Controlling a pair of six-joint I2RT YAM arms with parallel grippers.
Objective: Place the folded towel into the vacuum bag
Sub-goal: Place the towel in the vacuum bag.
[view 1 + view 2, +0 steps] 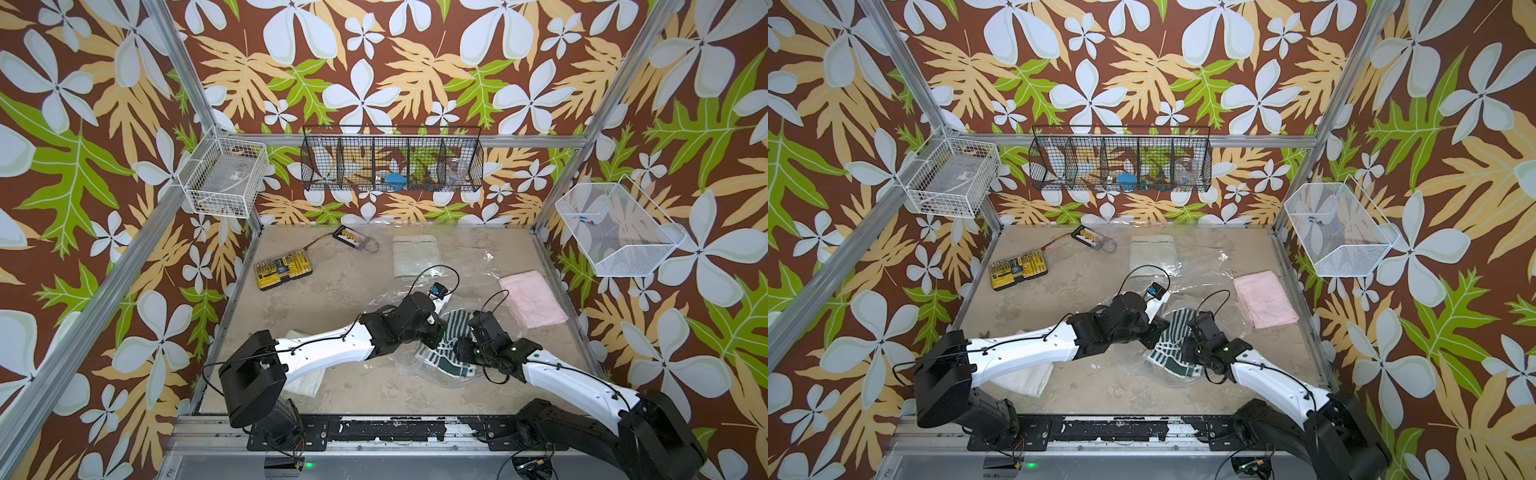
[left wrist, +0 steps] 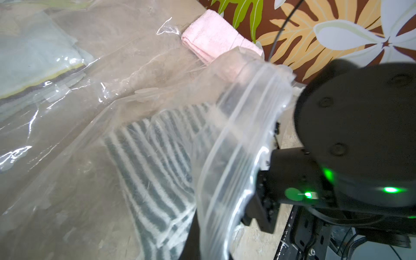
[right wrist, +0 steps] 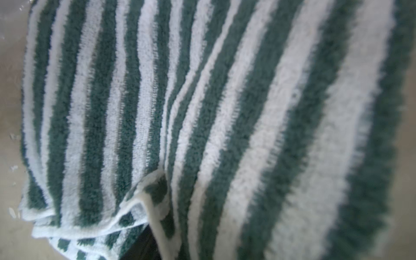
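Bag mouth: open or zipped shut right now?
Open. In the left wrist view its zip strip arches up in the air, and the striped towel shows under the lifted plastic.

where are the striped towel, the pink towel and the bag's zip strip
striped towel [image 3: 202,112]: right wrist view, on the pile near its middle
pink towel [image 1: 533,299]: in a top view, middle of its upper face
zip strip [image 2: 243,139]: left wrist view, on the ridged clear band, midway along

towel [image 3: 202,112]: grn/wht stripes | bag [image 2: 236,135]: clear | 2nd towel [image 1: 532,297]: pink | case [image 1: 284,268]: ylw/blk
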